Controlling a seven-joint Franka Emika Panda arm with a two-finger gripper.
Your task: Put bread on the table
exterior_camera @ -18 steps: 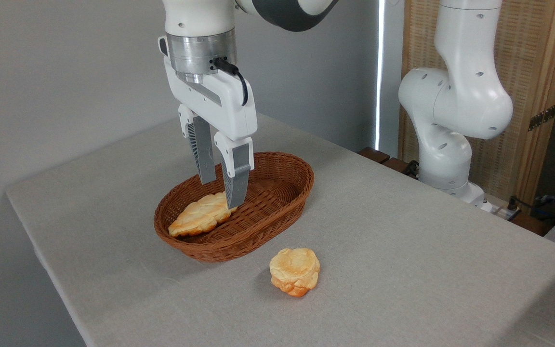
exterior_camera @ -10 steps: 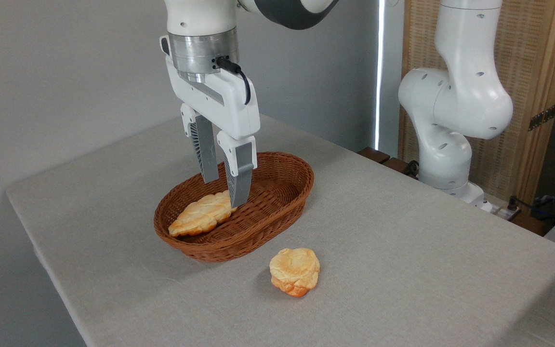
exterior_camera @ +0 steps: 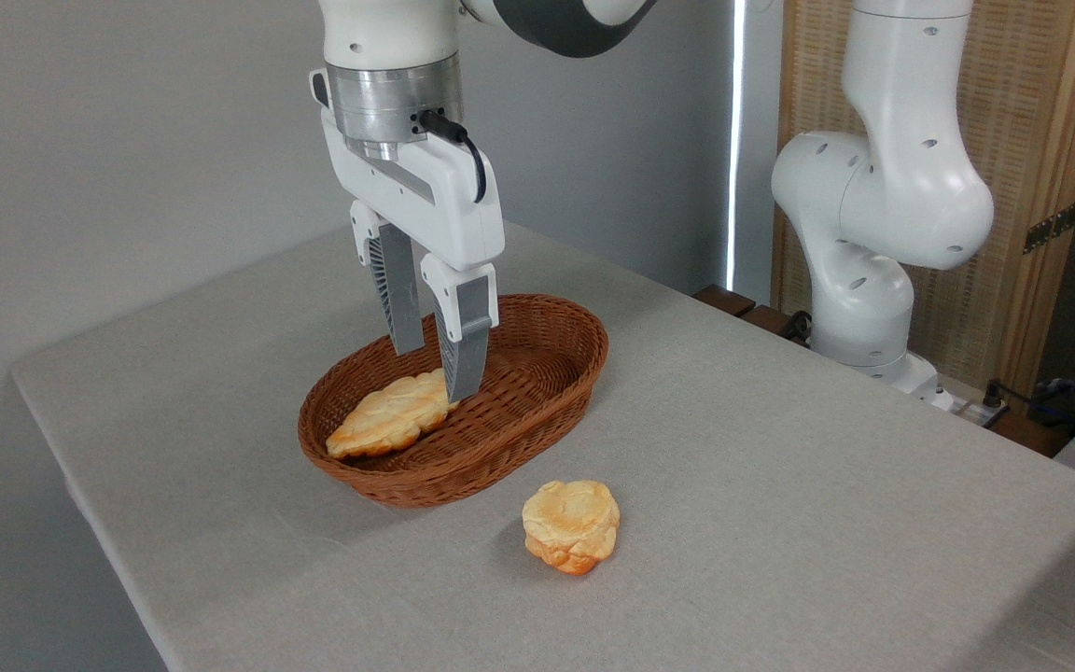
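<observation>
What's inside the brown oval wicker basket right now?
Only the long golden croissant-like bread, at the left end of the brown wicker basket. The near wall hides its underside, and the gripper covers its right tip.

The golden, ridged bread (exterior_camera: pixel 390 415) lay flat inside a wicker basket (exterior_camera: pixel 537 392) on the grey table (exterior_camera: pixel 780 485).
</observation>
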